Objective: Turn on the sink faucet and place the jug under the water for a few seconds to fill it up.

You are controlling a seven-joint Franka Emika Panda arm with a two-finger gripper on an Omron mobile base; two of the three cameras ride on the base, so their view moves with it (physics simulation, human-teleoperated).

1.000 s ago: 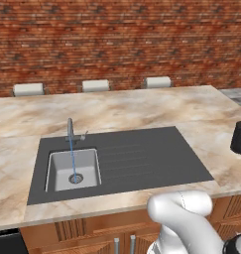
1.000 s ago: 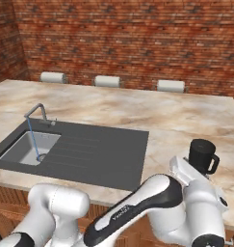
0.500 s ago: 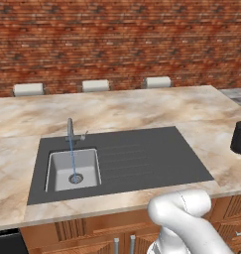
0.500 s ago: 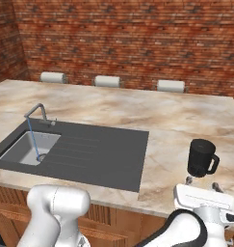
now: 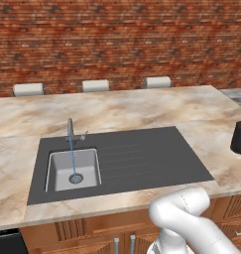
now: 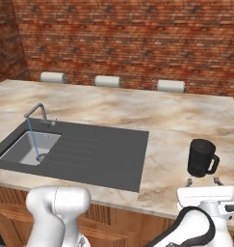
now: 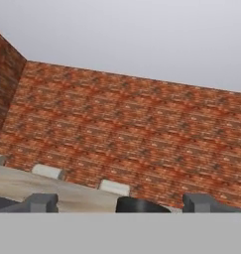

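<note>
Since a second ago the arm has swung down and off to the right: in the right base view its hand, which then rose in front of the jug, now sits low at the tabletop edge just in front of it, and the jug stands fully exposed. Nothing else has shifted; the water was running then and runs now.

Faucet step looks done: a thin blue stream falls from the sink faucet into the basin of the sink, landing at the drain. The step in hand, by my reading, is the reach for the jug.

The jug stands upright on the marble, well apart from the sink, at about 3 o'clock from the basin in the left base view, with its loop handle turned toward the right edge of the right base view. The gripper sits at 6 o'clock of it there, jaws spread wide and empty, nothing between them. In the hand view the jug's dark rim shows between the two finger tips.

Next move likely calls for advancing so the fingers straddle the body, closing, then lifting and carrying it left under the stream. The handle side should be kept out from under a finger.
</note>
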